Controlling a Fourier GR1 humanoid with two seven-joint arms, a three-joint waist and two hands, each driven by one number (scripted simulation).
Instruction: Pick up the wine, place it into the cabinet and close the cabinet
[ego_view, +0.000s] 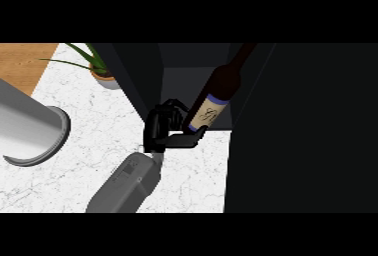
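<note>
A dark wine bottle (215, 97) with a cream label stands tilted at the front edge of the dark cabinet's (181, 75) open compartment, neck pointing up and right. My left hand (164, 131) sits just left of the bottle's lower end. Its fingers (168, 107) curl against the bottle's left side and its thumb lies against the base. The label side shows fully. My right hand shows nowhere.
The cabinet's open door (303, 130) is a large dark panel filling the right side. A big grey round vessel (33, 132) lies at the left on the white marble counter (81, 170). A potted plant (100, 70) stands behind, left of the cabinet.
</note>
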